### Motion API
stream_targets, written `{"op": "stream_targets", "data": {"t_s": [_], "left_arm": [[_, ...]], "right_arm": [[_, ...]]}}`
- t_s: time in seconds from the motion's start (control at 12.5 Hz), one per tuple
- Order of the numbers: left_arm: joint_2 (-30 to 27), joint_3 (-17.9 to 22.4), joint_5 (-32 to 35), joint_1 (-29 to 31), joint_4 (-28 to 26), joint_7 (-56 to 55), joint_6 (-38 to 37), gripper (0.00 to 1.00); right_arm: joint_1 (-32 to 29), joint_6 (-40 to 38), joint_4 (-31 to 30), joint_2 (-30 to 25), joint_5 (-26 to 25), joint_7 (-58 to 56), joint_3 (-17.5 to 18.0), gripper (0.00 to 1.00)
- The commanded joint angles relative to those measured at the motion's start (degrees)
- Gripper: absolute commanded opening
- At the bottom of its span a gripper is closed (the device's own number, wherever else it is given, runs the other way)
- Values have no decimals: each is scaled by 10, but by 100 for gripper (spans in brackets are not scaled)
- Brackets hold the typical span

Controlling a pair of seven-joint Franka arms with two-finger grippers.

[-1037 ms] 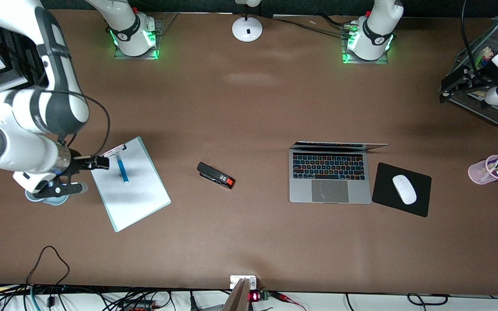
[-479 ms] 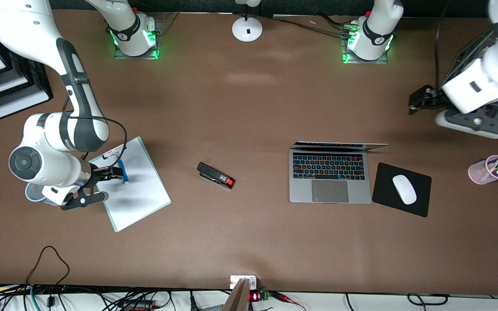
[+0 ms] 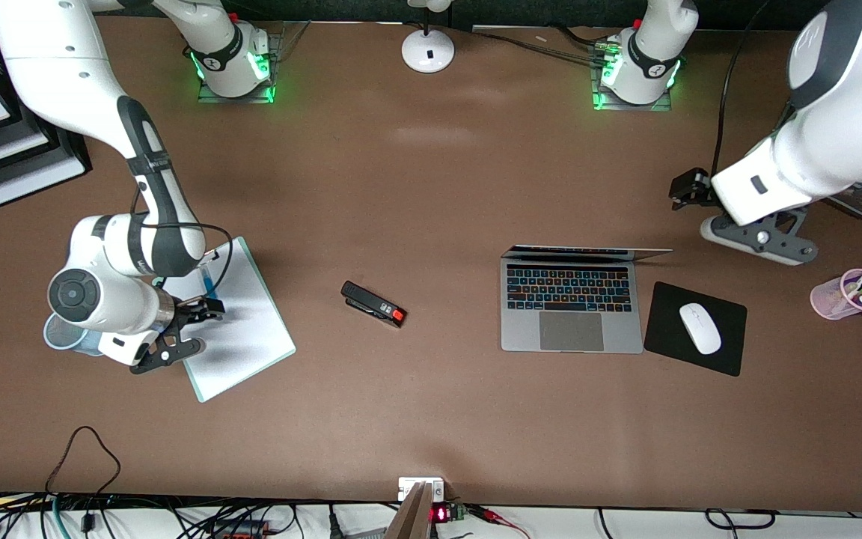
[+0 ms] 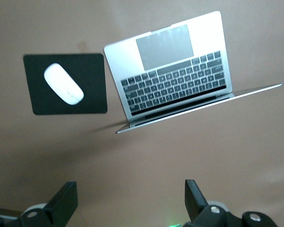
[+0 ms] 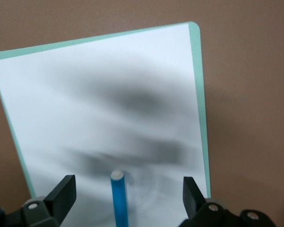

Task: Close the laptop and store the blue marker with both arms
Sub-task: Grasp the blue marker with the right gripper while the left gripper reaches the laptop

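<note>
The left arm is swinging in from its end of the tabletop (image 3: 431, 187), and its tool (image 4: 128, 203) is now hanging over the bare brown surface just beside the raised lid of the laptop (image 3: 572, 307), where half a second back it was over by the wire rack. Its fingers are spread wide, holding nothing. The lid is standing nearly upright, so I judge that the closing is still to come and this arm is lining up for it.

The right arm is coming in too: its tool (image 5: 128, 198) is now sitting low over the clipboard (image 3: 240, 329), fingers spread, with the blue marker (image 5: 118, 198) lying on the paper right between them, white tip pointing away. Nothing is pinched yet. A grasp looks close, and the pink cup (image 3: 842, 296) of pens is waiting well apart from either tool.
</note>
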Motion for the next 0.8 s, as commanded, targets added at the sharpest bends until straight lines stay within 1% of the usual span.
{"op": "stream_targets", "data": {"t_s": [0.0,0.24,0.56,0.64,0.72], "left_arm": [[22,1,-1,4,16,5,-37,100],[28,-1,-2,0,7,-55,-59,100],[36,-11,-6,-19,-34,-147,-62,100],[46,-12,-7,-28,-33,-184,-60,100],[57,-12,-7,-37,-33,-216,-55,100]], "right_arm": [[3,9,1,9,6,-16,1,100],[9,10,-29,5,6,-16,1,99],[10,10,-54,-7,6,-15,0,95],[10,10,-61,-7,6,-16,0,91],[9,10,-63,-7,6,-18,0,83]]}}
